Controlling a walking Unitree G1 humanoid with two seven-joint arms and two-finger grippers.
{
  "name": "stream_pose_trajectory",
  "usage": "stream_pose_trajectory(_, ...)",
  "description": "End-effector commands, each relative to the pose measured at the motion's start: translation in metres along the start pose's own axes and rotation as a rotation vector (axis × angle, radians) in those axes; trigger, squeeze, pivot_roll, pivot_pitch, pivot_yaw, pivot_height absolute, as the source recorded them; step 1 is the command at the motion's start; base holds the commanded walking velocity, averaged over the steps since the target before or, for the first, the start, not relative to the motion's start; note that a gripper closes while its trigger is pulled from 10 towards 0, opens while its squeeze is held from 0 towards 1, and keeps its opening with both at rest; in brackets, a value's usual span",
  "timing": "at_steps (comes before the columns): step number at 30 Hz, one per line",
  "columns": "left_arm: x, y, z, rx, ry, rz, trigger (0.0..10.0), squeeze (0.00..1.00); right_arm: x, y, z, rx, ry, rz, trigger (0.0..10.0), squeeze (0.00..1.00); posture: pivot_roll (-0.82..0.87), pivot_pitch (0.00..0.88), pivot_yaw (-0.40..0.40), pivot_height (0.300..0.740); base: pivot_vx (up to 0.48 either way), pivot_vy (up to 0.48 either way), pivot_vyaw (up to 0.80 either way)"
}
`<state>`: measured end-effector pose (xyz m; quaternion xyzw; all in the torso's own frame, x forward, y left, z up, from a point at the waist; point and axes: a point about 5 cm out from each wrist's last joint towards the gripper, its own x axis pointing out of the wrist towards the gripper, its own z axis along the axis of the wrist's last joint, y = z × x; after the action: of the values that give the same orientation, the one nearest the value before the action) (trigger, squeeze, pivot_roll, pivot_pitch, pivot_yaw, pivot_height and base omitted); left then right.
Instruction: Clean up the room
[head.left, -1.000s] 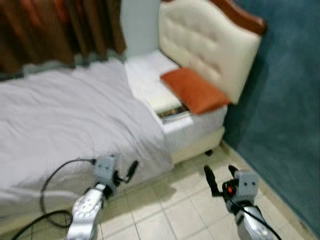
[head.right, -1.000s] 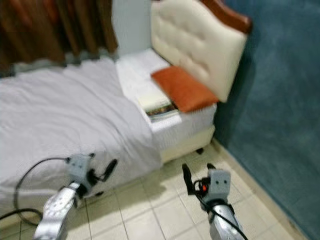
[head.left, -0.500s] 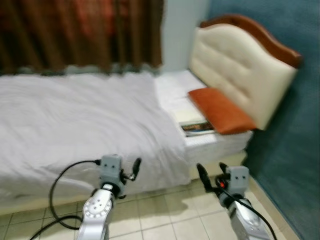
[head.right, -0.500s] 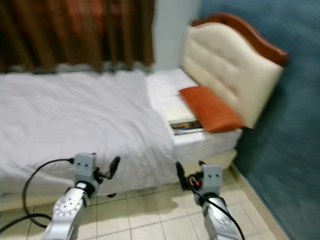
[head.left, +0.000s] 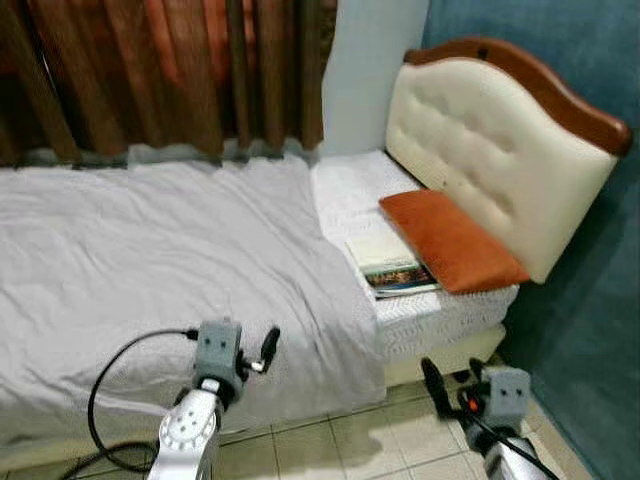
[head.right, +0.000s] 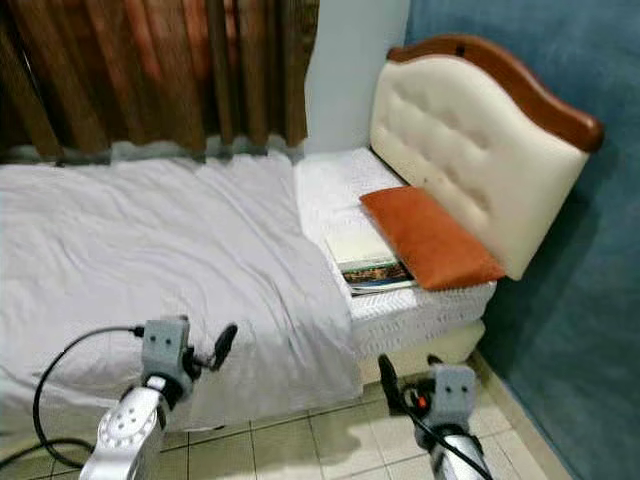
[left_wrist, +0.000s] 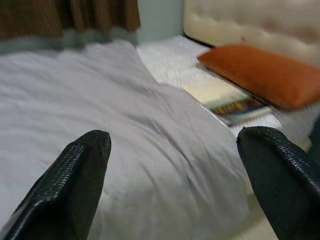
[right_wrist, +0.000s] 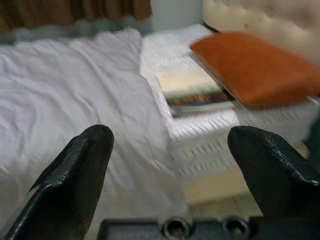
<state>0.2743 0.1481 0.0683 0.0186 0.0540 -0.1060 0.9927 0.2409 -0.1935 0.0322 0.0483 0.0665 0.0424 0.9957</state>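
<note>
You are standing at the side of the bed (head.left: 150, 240), and the things that look out of place lie up by the headboard (head.left: 500, 130): a book (head.left: 392, 268) resting flat on the bare white mattress (head.left: 350, 190), with an orange pillow (head.left: 452, 240) just beside it, touching or nearly touching its far edge. A grey sheet (head.left: 180, 260) covers the rest of the bed and stops short of the book.

Both arms are low in front of you. The left gripper (head.left: 262, 352) hangs over the sheet's near edge, its jaws spread wide with nothing between them; the right gripper (head.left: 455, 385) sits above the tiled floor (head.left: 330, 450) at the bed's corner, jaws likewise wide and empty.

My guess is the book comes first. It is nearer your right arm, so step closer to the head of the bed before reaching; from here it looks beyond easy reach. Bring the right gripper in low along the mattress towards the book's near edge, away from the pillow, so one finger can slide beneath. A flat book on soft bedding will probably sink and shift under pressure, so press lightly and close slowly. Keep the left arm's trailing cable (head.left: 120, 370) clear of the sheet as you move.
</note>
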Motion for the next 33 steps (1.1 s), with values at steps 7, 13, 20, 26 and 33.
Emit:
stream_pose_trajectory(7,0.002,0.004,0.005,0.020,0.018,0.004,10.0,0.00,0.013,0.005,0.009,-0.010,-0.024,0.013,10.0,0.00,0.00,0.000,-0.031,0.740,0.480,0.000,0.32)
stream_pose_trajectory(13,0.004,0.005,0.008,0.031,0.015,0.002,10.0,0.00,0.013,0.004,0.008,-0.010,-0.018,0.012,10.0,0.00,0.00,0.000,-0.035,0.740,0.480,0.000,0.58)
stream_pose_trajectory(20,0.006,0.005,0.011,0.034,0.016,-0.003,10.0,0.00,0.015,0.005,0.008,-0.009,-0.018,0.015,10.0,0.00,0.01,0.002,-0.037,0.740,0.480,0.000,0.00)
stream_pose_trajectory(26,0.012,0.013,0.012,0.072,0.025,-0.028,10.0,0.00,0.014,0.006,0.009,-0.013,-0.027,0.025,10.0,0.00,0.01,0.000,-0.038,0.740,0.480,0.000,0.00)
stream_pose_trajectory(33,0.012,0.011,0.010,0.064,0.030,-0.037,10.0,0.00,0.015,0.003,0.009,-0.030,-0.023,0.024,10.0,0.00,0.00,0.000,-0.037,0.740,0.480,0.000,-0.73)
